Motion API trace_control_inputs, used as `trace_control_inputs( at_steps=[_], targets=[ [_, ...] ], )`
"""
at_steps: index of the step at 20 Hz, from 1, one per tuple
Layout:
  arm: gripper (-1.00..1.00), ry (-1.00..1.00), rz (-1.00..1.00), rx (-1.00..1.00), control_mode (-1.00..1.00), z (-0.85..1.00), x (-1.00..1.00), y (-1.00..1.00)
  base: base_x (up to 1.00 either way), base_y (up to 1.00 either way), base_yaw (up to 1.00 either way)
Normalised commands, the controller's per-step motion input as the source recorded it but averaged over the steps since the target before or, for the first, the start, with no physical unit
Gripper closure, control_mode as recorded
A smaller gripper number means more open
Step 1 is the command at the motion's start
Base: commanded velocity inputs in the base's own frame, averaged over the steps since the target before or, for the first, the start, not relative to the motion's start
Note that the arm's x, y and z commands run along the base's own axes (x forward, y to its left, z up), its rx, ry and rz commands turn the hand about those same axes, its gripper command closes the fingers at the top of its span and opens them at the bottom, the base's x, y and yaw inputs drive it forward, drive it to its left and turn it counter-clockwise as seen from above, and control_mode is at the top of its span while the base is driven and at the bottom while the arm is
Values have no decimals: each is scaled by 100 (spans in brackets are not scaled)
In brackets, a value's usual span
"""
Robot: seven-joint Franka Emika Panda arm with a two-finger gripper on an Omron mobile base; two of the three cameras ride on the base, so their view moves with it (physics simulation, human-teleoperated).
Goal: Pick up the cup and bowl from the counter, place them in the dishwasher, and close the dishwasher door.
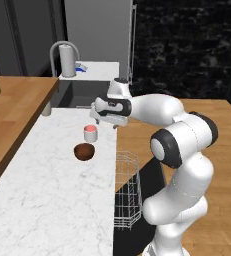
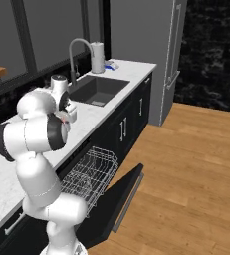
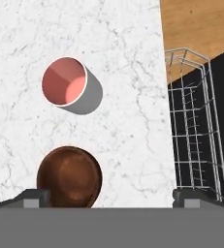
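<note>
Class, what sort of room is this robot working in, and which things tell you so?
A rendered home kitchen, most likely: a marble counter with a sink and faucet, plus an open dishwasher with its wire rack pulled out.

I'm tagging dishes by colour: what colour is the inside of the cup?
Pinkish-red inside the cup, with a thin white rim; the hand view shows it best.

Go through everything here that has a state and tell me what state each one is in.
Cup: upright, empty, on the counter.
Bowl: upright, empty, beside the cup.
Dishwasher door: open, folded down.
Rack: pulled out, empty.
Hand: open, above the counter, holding nothing.
</note>
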Motion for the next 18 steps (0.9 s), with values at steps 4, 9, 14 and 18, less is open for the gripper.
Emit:
trace_control_inputs(
  at_steps=[4, 9, 14, 18],
  targets=[
    [-100, 0, 0, 0, -100, -29, 47, 3, 0, 0, 0],
    [-100, 0, -1, -3, -100, -33, 55, 21, 0, 0, 0],
    [-100, 0, -1, -2, -100, -32, 47, 19, 0, 0, 0],
    [-100, 0, 0, 0, -100, -26, 44, 9, 0, 0, 0]
  ],
)
